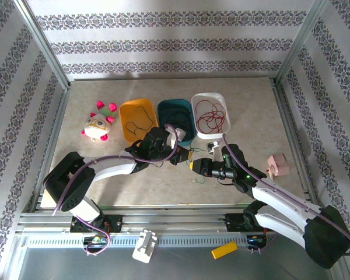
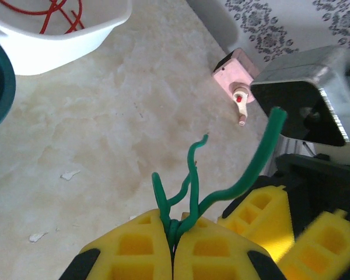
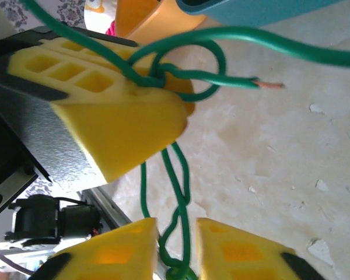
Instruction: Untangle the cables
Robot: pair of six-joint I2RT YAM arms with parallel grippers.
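I count three trays in a row at the far side of the desk [image 1: 251, 122]: an orange tray [image 1: 127, 109], a teal tray [image 1: 163, 105] and a white tray [image 1: 207, 95]. I can make out three cables. A red cable [image 1: 213, 116] lies coiled in loose loops inside the white tray, a thin dark cable [image 1: 141, 120] lies looped in the orange tray, and a green cable [image 2: 245, 175] hangs between my two arms, just in front of the teal tray. One plush toy [image 1: 97, 126] sits left of the trays, and one small pink object [image 1: 277, 165] sits well off to the right.

The green cable is thin and glossy, with a bare coppery tip at one end. It twists into a small knot against the yellow pads of my left gripper [image 2: 173, 232], and loops spring out from it. My left jaws are pressed together on those strands. My right gripper [image 3: 176, 236] is just beside the left one. Its jaws stand narrowly parted, with a doubled loop of the green cable hanging in the gap.
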